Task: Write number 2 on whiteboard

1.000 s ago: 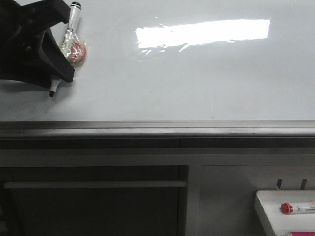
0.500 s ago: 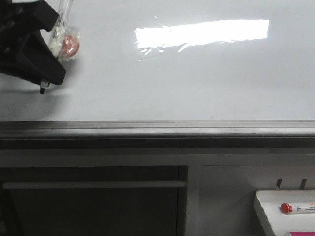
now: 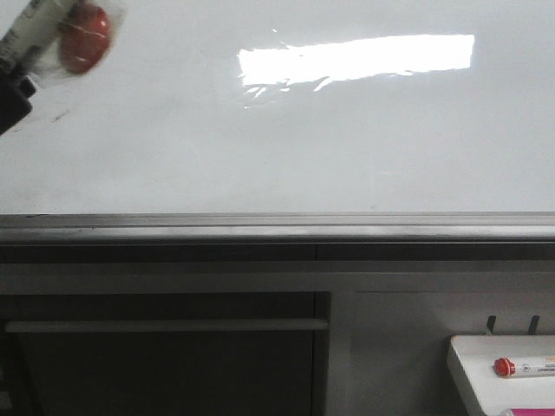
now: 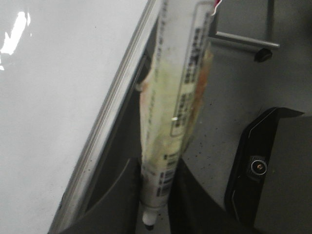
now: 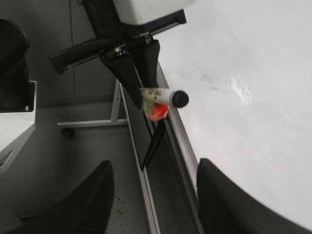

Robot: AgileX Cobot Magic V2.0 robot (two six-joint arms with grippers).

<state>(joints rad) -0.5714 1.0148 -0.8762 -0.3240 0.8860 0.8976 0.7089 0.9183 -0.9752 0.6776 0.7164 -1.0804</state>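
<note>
Since the left gripper (image 4: pixel 153 197) is clamped on the marker (image 4: pixel 175 97), barrel pinched between both fingers (image 4: pixel 114 200) and nib poking out below them, we have the tool in hand and no need to regrasp. A clear wrap and a red blob (image 3: pixel 84 39) sit on the barrel's upper end.

The nib looks off the writing surface. In the left wrist view it hangs beside the whiteboard (image 4: pixel 48 97), past its metal edge (image 4: pixel 112 112). In the front view, marker and gripper show only at the far-left corner, mostly out of frame.

No number 2 visible on the board. We see only a faint dark fleck (image 3: pixel 61 113) at far left and glare (image 3: pixel 355 59) further right. We judge the writing as not started.

To do this step well:
- bring the nib back over open board, right of the fleck and clear of the near ledge (image 3: pixel 277 227)
- come down square to the surface and touch lightly, since the glossy face will let the nib skid
- keep contact pressure even through hook, diagonal and base so no stroke comes out faint
- leave room to the right and near side for the base stroke

The right gripper (image 5: pixel 151 204) hangs with its fingers spread, holding nothing, over the floor near the board's edge. We'd keep it parked. The tray (image 3: pixel 486 364) with the red-capped marker (image 3: pixel 520 367) sits near right, well apart.
</note>
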